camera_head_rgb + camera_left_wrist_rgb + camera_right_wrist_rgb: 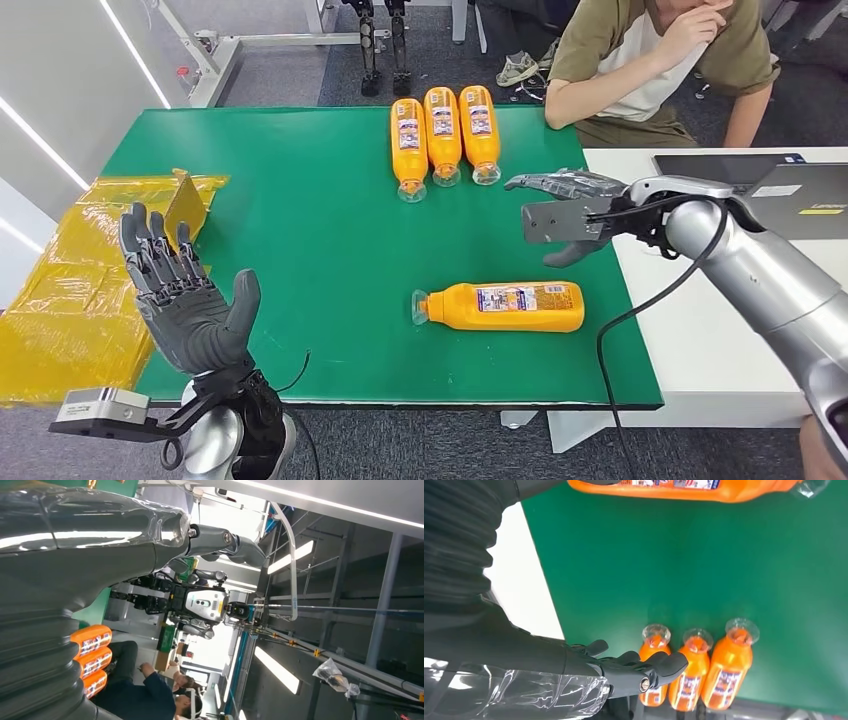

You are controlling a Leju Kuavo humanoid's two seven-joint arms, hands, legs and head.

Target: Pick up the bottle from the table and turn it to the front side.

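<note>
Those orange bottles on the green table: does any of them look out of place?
One does. Three orange bottles lie neatly side by side at the far edge, caps toward the robot. A fourth bottle lies alone, crosswise, nearer the robot, cap pointing toward its left. Nothing looks spilled or damaged.

Bright overhead strip lights (285, 672) are flooding the scene evenly; soft shadows are falling on the desk (320, 250), and glare is streaking the hand's plastic cover (524, 692).

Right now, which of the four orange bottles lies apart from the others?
The lone bottle near the table's front edge, lying crosswise; the other three lie side by side at the far edge.
</note>
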